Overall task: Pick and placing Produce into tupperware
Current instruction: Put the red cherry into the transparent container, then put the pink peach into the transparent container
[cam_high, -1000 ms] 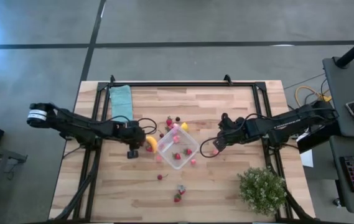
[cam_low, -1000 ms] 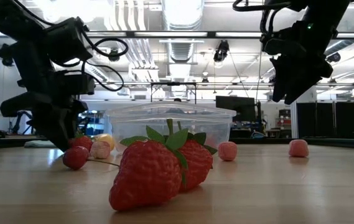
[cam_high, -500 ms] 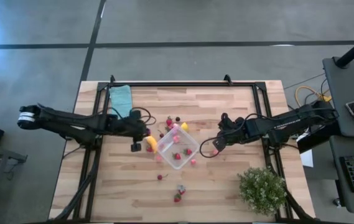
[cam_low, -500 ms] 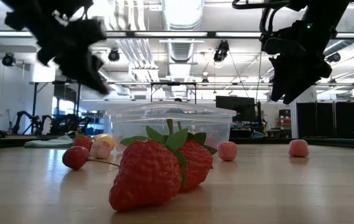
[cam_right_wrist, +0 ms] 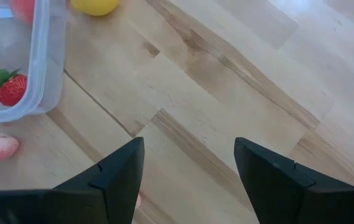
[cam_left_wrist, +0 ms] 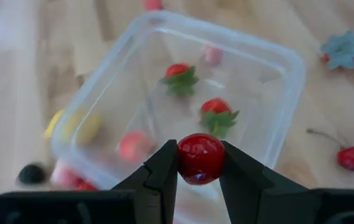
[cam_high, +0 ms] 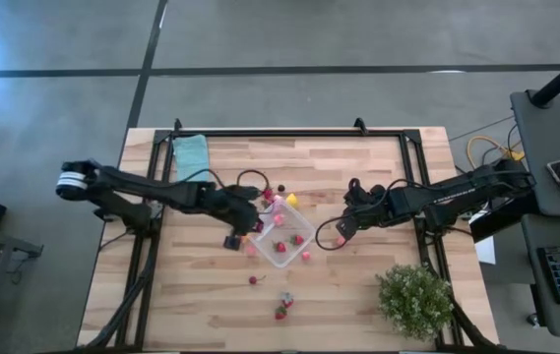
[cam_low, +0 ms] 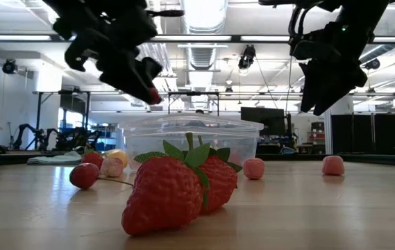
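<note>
The wooden table (cam_high: 358, 285) carries everything, with a bushy green plant (cam_high: 415, 300) at one corner and a folded teal cloth (cam_high: 192, 157) at another. The two dark arms reach in from either side. The clear tupperware (cam_high: 281, 234) sits between the two grippers, just below the fingers of the left gripper (cam_left_wrist: 200, 163) and a short way in front of the right gripper (cam_right_wrist: 189, 165). The left gripper's fingers are clamped on a round red cherry (cam_left_wrist: 200, 158), held above the tub's near edge. The right gripper's fingers stand apart with nothing between them, above bare wood beside the tub. Inside the tub lie two small strawberries (cam_left_wrist: 180, 77) and a pink piece (cam_left_wrist: 133, 146). More produce (cam_high: 281, 307) is scattered around it; a yellow piece (cam_right_wrist: 93, 6) lies beyond the right fingers.
</note>
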`<state>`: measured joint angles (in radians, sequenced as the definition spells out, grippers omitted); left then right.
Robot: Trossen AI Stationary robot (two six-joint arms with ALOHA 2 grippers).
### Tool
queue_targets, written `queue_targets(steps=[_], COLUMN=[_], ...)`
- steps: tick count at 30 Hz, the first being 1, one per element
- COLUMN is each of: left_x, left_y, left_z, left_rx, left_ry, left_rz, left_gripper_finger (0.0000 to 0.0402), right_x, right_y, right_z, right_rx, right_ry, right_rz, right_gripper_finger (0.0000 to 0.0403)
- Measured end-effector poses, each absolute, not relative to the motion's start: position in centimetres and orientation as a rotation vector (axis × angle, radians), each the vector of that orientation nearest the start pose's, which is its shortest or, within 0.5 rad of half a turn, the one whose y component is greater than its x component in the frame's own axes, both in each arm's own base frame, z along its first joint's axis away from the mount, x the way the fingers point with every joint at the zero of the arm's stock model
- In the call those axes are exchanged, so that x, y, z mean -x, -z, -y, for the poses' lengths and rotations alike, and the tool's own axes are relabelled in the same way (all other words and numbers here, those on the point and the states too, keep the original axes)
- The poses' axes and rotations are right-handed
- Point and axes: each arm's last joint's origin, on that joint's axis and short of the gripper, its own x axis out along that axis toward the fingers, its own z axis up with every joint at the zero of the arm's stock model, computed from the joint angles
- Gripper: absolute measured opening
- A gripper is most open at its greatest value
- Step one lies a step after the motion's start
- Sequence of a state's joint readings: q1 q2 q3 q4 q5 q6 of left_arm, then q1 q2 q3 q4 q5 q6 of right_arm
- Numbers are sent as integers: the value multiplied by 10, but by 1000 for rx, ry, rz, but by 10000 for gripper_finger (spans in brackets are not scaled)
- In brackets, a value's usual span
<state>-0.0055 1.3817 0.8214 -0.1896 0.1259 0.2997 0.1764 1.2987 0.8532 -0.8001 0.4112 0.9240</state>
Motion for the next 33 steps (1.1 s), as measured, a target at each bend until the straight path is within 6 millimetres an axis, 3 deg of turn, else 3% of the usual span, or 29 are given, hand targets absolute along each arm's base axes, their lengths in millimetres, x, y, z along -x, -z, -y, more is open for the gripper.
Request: queue_targets(steps=[7,19,25,33], left_x=[-298,-310,-297,-262], left_y=[-207,-207,-226,-251], left_z=[8,11,6,0], left_rx=[-162,-72,-128,-188], left_ry=[309,282,152,11], left_rz=[-764,-788,-827,-887], left_gripper_finger=[93,198,216,217], right_x=[-225,-223,-219,-211], right_y=[-217,-215,-209,-189], right_z=[-28,-31,-40,-51], right_rx=[-407,-294,-214,-171], right_ry=[704,524,419,346], right_rz=[-989,-1110,-1163,-1177], right_gripper_finger=[242,242,242,242])
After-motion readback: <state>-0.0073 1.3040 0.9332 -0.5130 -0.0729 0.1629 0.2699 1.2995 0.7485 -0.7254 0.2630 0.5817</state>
